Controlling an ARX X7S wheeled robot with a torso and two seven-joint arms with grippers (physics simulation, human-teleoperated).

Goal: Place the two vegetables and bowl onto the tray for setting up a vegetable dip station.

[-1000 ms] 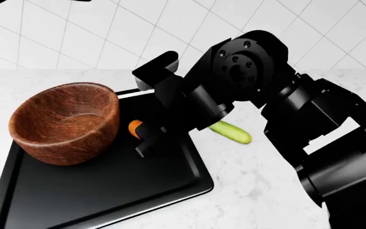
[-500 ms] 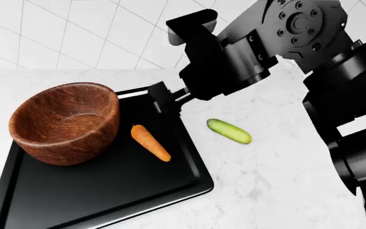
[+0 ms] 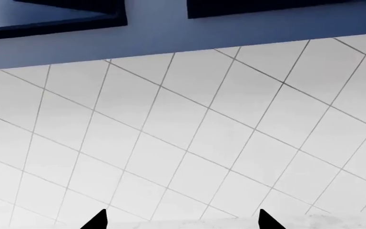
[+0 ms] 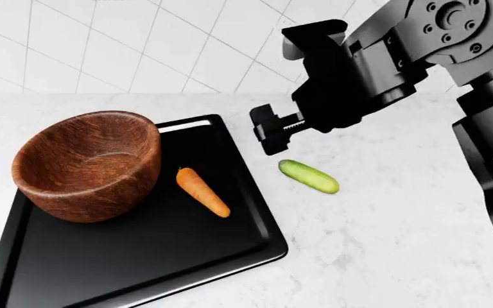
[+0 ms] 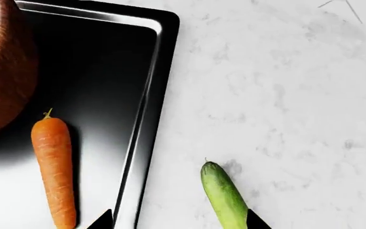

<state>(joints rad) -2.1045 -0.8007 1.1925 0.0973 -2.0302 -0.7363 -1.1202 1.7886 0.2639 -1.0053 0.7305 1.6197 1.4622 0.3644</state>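
The wooden bowl [image 4: 88, 163] stands on the left part of the black tray [image 4: 144, 256]. Beside it on the tray lies the orange carrot [image 4: 202, 191]. The green cucumber [image 4: 308, 176] rests on the white counter just right of the tray. My right gripper [image 4: 266, 133] hovers above the counter right of the tray, by the cucumber, open and holding nothing. Its wrist view looks down on the carrot [image 5: 55, 162], the tray rim [image 5: 151, 95], the bowl's side [image 5: 2, 62] and the cucumber [image 5: 224, 195], with the right gripper [image 5: 177, 222] spread wide. My left gripper [image 3: 181, 222] is open, facing a tiled wall.
A white marble counter [image 4: 384, 231] spreads to the right of the tray. A white tiled wall [image 4: 144, 45] runs behind it. The bulky right arm [image 4: 452, 58] fills the upper right of the head view. Dark cabinets [image 3: 55, 19] show above the tiles in the left wrist view.
My right arm has lifted off the tray and swung right and back, leaving the carrot lying on the tray. Bowl and cucumber have not moved.
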